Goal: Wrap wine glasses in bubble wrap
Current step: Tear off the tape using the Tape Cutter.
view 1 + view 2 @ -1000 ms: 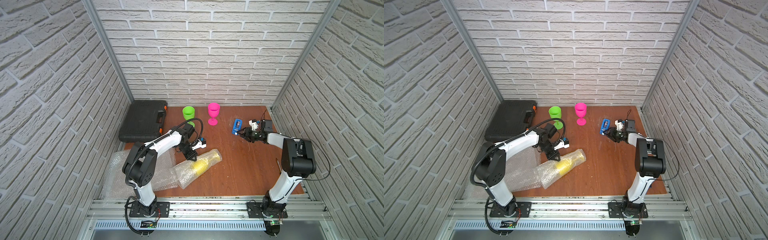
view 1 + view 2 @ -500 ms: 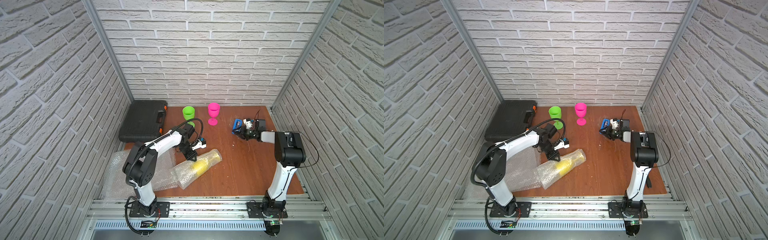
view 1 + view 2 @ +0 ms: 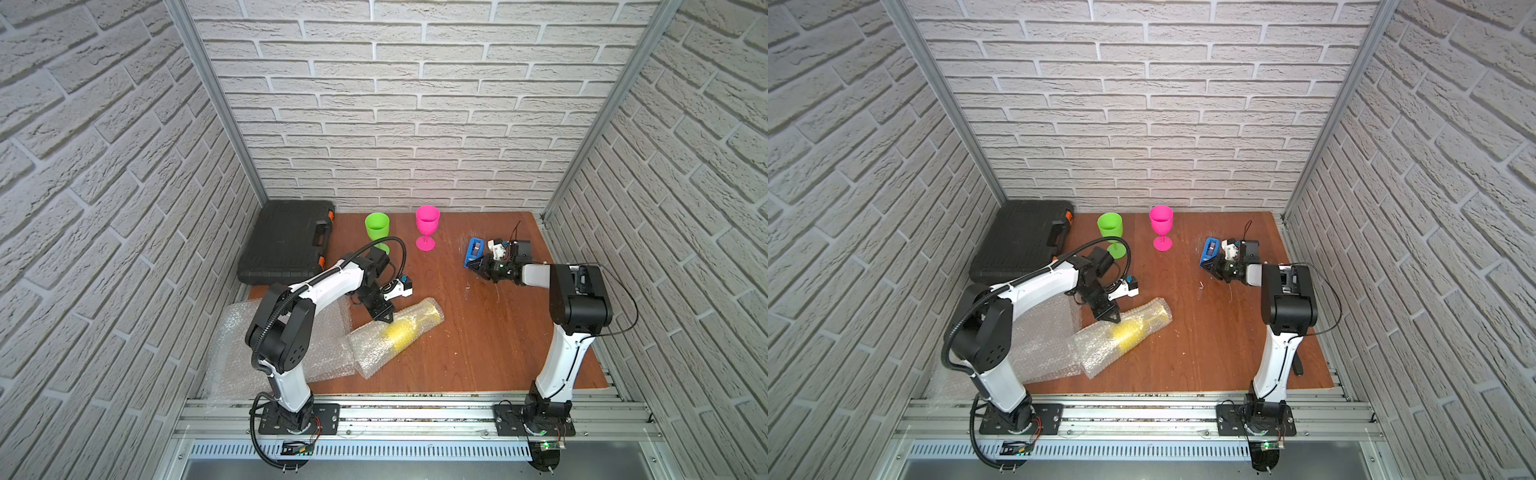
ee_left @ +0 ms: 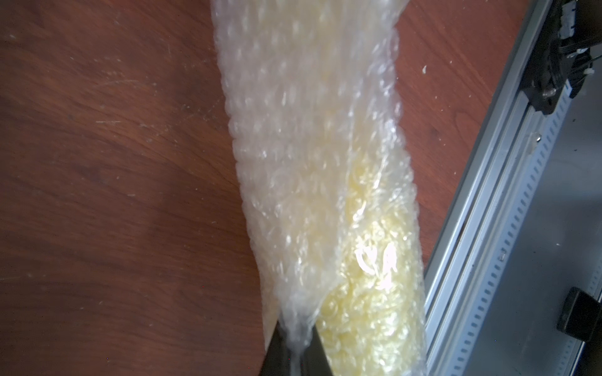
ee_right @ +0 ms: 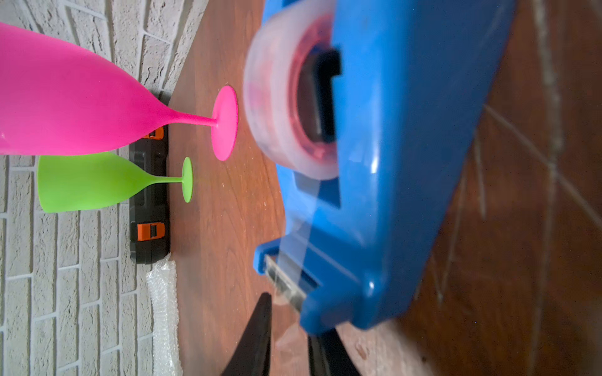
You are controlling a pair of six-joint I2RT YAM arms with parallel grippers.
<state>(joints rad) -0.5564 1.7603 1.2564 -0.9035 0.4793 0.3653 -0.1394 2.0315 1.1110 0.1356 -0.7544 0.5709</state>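
Scuffed wood tabletop (image 3: 478, 340); left pincer (image 4: 294, 345) clamped on crinkly bubble wrap (image 4: 309, 130); right pincer (image 5: 288, 325) slightly apart by blue dispenser (image 5: 407, 162).

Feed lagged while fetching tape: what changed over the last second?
The right arm folded its elbow inward, bringing the right pincer closer to the tape dispenser; its jaws stand apart around the loose tape end. Unchanged: left pincer clamped on the bubble wrap around the yellow goblet; green goblet, pink goblet.

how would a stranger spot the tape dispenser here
On the brown wooden table, find the upright hot pink plastic goblet. Toward the right arm sits the blue plastic tape dispenser: a wedge holding a clear tape roll, not a stemmed cup.
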